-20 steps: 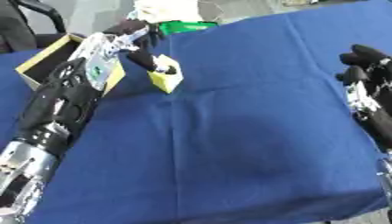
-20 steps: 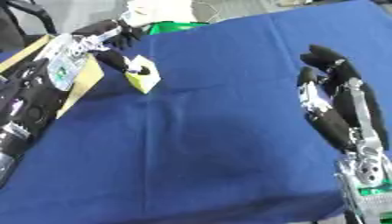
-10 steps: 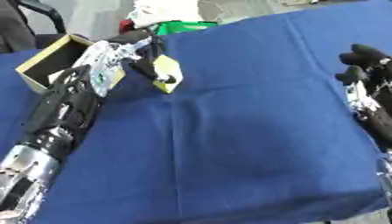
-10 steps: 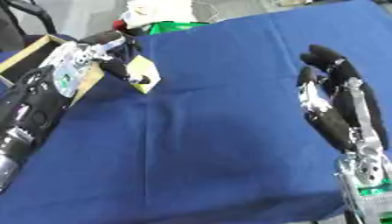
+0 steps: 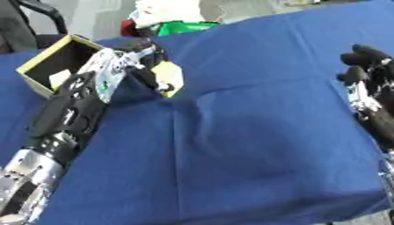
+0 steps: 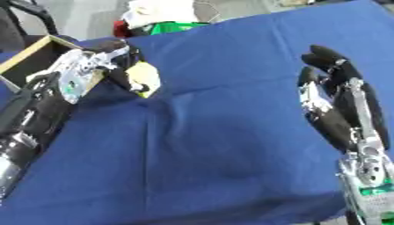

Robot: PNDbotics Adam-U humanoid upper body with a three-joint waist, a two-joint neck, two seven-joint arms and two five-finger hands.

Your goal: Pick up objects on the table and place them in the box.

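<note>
- A small pale yellow object, flat-faced and roughly box-shaped with a darker yellow lower edge, rests on the blue cloth near its far left part, just right of the box; no writing can be read on it.
- The left hand, black with silver parts, has its fingers and thumb curled round the yellow object, pinching it from the left side; the arm runs from the lower left corner up to it, black casing with silver metal joints and a greenish printed patch on the forearm whose marks cannot be read.
- The box is an open square carton with tan cardboard walls and a dark inside; it sits at the far left of the table, touching the forearm's side; a small pale yellow block shows in it.
- The blue cloth covers the table, smooth fabric with soft creases running from the middle.
- The right hand stands at the right edge, well apart from the yellow object; fingers pointing forward, gently curved and slightly spread, holding nothing.
- Beyond the far edge lie a green item and a white crumpled item; what they are is unclear.
</note>
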